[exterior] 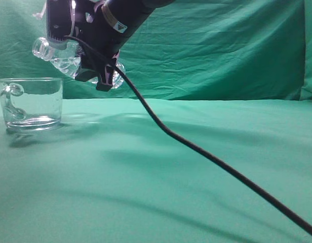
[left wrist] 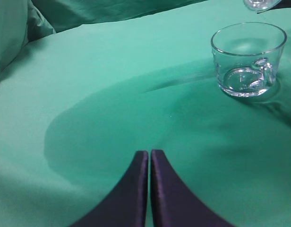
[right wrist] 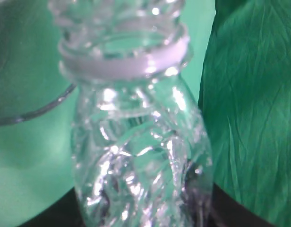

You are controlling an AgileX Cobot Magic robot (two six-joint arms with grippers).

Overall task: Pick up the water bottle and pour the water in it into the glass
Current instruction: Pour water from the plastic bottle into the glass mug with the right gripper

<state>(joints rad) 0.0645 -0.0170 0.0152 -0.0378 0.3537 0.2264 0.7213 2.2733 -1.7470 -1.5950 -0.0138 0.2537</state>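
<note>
My right gripper [exterior: 98, 63] is shut on the water bottle [exterior: 62, 58], a clear ribbed plastic bottle. It holds it tipped nearly on its side above the table, neck [exterior: 42, 49] pointing left, above the glass. The bottle fills the right wrist view [right wrist: 136, 156], its white-ringed open neck away from the camera. The glass [exterior: 32, 104], a short clear mug with a looped handle, stands at the far left; it also shows in the left wrist view [left wrist: 247, 59]. I cannot make out any water line. My left gripper [left wrist: 149, 158] is shut and empty, over the cloth.
A green cloth [exterior: 171, 167] covers the table and hangs as a backdrop [exterior: 222, 50]. A black cable [exterior: 206, 154] runs from the right arm down to the bottom right corner. The bottle's mouth shows at the top right of the left wrist view [left wrist: 259, 4].
</note>
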